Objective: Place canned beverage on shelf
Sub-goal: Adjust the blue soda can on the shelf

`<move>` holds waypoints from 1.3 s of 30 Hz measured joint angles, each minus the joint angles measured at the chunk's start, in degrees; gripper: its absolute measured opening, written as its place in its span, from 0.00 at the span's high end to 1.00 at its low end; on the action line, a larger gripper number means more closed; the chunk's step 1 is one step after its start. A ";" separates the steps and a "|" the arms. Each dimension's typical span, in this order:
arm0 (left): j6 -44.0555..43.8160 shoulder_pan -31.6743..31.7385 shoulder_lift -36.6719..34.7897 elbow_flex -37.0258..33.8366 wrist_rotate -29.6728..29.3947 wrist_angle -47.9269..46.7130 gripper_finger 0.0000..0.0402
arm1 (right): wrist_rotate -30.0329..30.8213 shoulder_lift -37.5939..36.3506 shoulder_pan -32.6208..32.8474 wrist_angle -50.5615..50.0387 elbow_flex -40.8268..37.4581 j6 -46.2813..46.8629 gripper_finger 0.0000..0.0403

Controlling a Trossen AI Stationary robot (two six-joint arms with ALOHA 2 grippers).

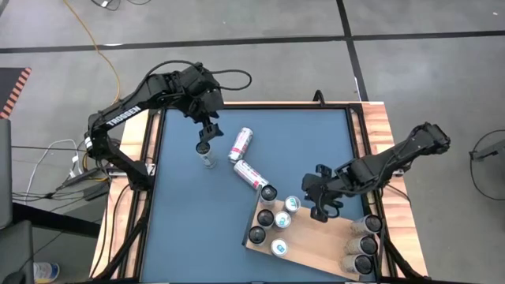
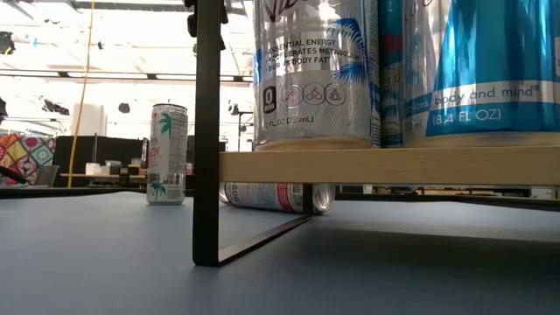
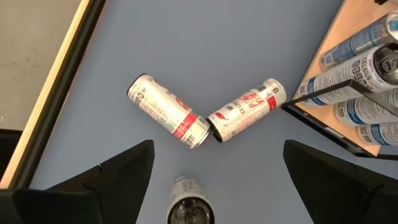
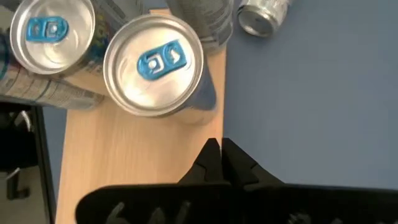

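While the high view gives the whole layout, it's too coarse for the fingers. Right gripper (image 1: 322, 211) sits over the shelf (image 1: 316, 244), just beside the blue-tabbed can (image 1: 293, 204) near the board's upper edge, not touching it. Right wrist view settles it: fingertips (image 4: 219, 155) pressed together, nothing between them, hovering at the shelf edge (image 4: 124, 162) next to that upright can (image 4: 153, 65). A second blue-tab can (image 4: 47, 33) stands beside it, only seen clearly from there.

Left gripper (image 1: 207, 136) is above the tabletop (image 1: 181, 221), over an upright can (image 1: 206, 152). Left wrist view shows the fingers (image 3: 112, 180) spread wide with the can (image 3: 189, 202) standing between them, untouched. Same view shows two cans lying on their sides end to end in a V (image 3: 166, 111) (image 3: 247, 109), matching the pair in the high view (image 1: 241, 143) (image 1: 251, 175).

Low view adds what the top-down can't: the shelf (image 2: 385, 166) is raised on a dark metal frame (image 2: 206, 131), cans (image 2: 312, 70) standing on it, one lying can (image 2: 276, 196) visible under the board on the table, one upright can (image 2: 166, 154) farther back. Only the left gripper shows there, at the top edge.

More cans stand at the shelf's lower right corner (image 1: 363, 244), high view only.
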 joint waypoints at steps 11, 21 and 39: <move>1.27 0.00 0.00 0.02 1.18 1.63 0.15 | 0.81 0.32 2.40 5.32 -2.28 0.12 1.00; 0.73 0.00 0.00 0.02 1.22 1.66 0.15 | 0.86 0.30 2.32 8.49 -3.44 -1.85 1.00; 1.30 0.00 0.00 0.02 1.22 2.43 0.15 | 2.49 0.30 0.63 10.64 -3.44 -8.69 1.00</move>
